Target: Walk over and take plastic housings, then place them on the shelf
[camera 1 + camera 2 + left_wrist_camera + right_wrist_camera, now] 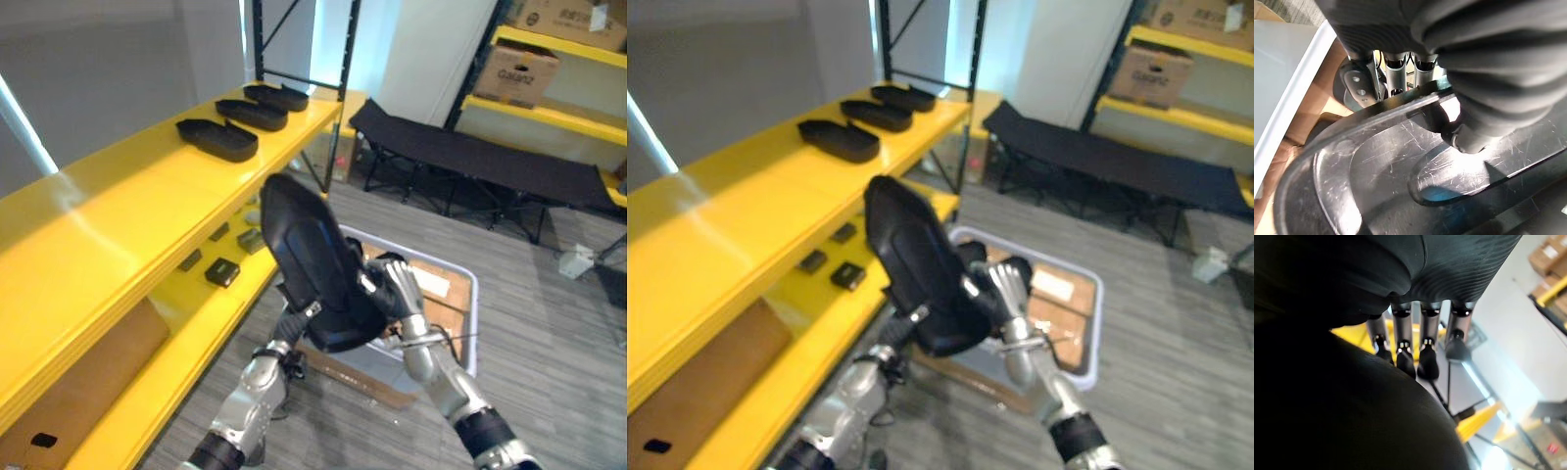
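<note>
Plastic housing (pixel 309 259) stands tilted, long axis upward, right of the shelf (pixel 127 211); left robot hand (pixel 1359 85) clamps its rim. Right robot hand (pixel 397 289) presses straight fingers (pixel 1427 357) against its back.

Your plastic housing (pixel 312 259) reads smooth black with a dull sheen outside. Its inside, seen in the left wrist view, is glossy and finely scratched.
The shelf (pixel 118 225) has glossy yellow paint that catches light.
The housings on the shelf (pixel 217 139) are matt black.
The left hand (pixel 1488 73) has a ribbed, matt dark cover and bare metal fingers (pixel 1395 73).
The bin (pixel 476 323) is pale smooth plastic, with brown cardboard (pixel 449 311) inside.
</note>
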You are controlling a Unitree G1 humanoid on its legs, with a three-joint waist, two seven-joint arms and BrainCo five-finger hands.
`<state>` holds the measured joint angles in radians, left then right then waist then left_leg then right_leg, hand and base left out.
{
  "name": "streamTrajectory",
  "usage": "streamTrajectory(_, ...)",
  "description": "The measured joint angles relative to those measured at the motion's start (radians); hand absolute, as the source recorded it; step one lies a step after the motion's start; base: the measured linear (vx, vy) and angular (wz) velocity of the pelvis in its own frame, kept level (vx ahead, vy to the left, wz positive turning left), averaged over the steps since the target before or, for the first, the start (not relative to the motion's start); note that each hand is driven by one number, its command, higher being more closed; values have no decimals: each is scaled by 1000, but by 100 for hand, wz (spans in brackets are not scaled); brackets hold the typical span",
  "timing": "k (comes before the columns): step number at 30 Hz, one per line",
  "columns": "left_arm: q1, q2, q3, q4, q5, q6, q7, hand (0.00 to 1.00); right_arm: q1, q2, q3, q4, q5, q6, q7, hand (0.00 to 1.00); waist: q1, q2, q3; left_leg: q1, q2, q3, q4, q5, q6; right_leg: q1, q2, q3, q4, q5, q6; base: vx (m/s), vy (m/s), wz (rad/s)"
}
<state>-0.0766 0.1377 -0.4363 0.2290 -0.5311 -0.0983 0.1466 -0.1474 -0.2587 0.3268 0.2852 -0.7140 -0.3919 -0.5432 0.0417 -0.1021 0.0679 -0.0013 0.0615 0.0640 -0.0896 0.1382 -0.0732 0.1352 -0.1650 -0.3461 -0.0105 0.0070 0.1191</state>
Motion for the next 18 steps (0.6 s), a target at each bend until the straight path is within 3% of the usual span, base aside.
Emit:
streamTrajectory(2, 0, 0, 3, -15, 23, -9, 20, 100, 3, 3, 17, -9, 38, -6, 2, 0, -1, 1, 1, 0, 0, 0, 0, 0, 0, -1, 0, 0, 1, -2, -2, 0, 0, 0)
streamTrajectory(9, -6, -8, 53, -161, 255, -54, 158, 100, 41, 24, 87, -76, 168, -31, 26, 0, -1, 12, 12, -10, 0, 5, 0, -4, 5, -16, -1, 7, 5, -5, -4, -1, 0, -1)
streamTrajectory(18, -7, -36, 75, -279, 513, -45, 283, 100, 64, 29, 48, -211, 287, -98, 56, 0, -8, 16, 15, -1, -10, 34, 0, 2, 6, -46, -10, 22, 54, -24, -5, 3, 2, -6)
